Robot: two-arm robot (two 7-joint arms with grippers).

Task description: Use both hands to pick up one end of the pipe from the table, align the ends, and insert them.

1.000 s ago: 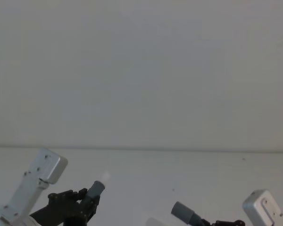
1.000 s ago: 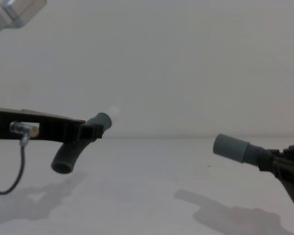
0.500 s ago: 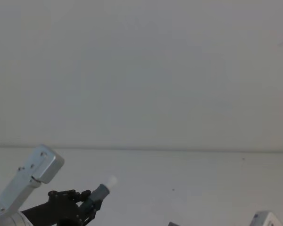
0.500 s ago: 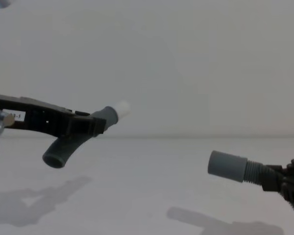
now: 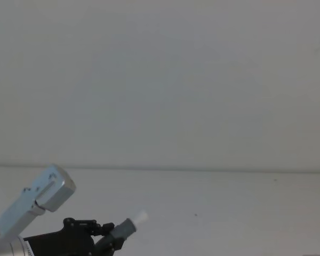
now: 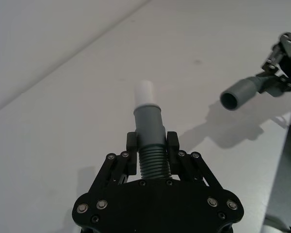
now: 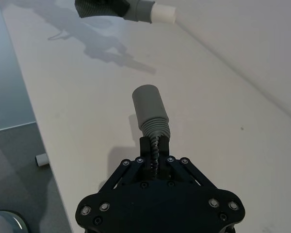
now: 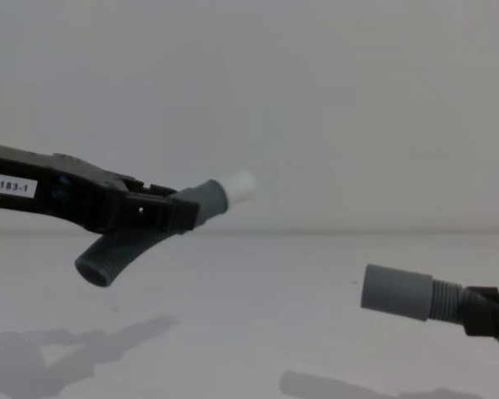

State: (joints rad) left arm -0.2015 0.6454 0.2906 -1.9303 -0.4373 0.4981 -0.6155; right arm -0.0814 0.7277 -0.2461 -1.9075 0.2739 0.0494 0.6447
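Over the white counter (image 8: 258,332) and against a pale wall (image 8: 333,108), the pipe pieces (image 8: 125,246) are clamped in left hand (image 8: 179,214) and right hand (image 7: 155,145).

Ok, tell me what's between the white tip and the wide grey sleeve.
Nothing: in the chest view the white tip and the wide sleeve are apart, with only air and bare table between them.
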